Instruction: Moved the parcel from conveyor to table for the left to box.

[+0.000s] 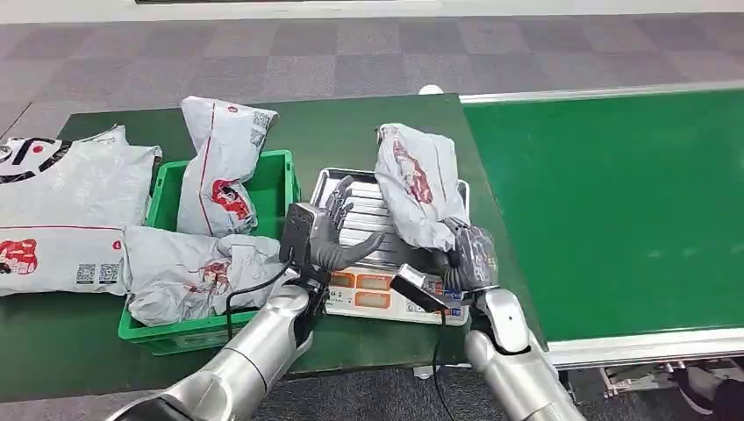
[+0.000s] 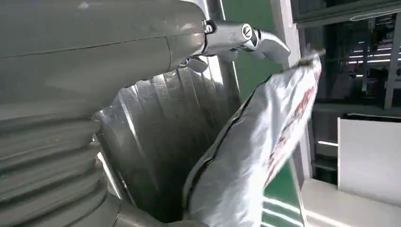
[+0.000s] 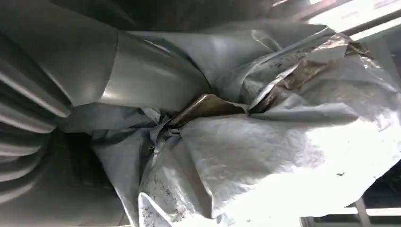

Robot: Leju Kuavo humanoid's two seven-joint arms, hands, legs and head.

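Right robot hand [image 1: 469, 254] grips the grey parcel [image 1: 417, 184] at its lower end, above the ribbed scale tray [image 1: 351, 189]; crumpled plastic hides its fingers. Left robot hand [image 1: 338, 230] hovers beside it over the tray, fingers spread and holding nothing

parcel [image 1: 412, 184] held above scale [image 1: 386, 263] | crate [image 1: 263, 189] left | conveyor [image 1: 614, 210] right

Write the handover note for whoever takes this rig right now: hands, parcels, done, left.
Right hand: grips the near end of the grey parcel, which is held up above the scale's metal tray.
Left hand: open over the tray beside the parcel, holding nothing.
Green crate: already has parcels in it; more lie on the table to its left.
Done: parcel is off the conveyor.
Left: right hand releases, left hand takes the parcel and boxes it in the crate.
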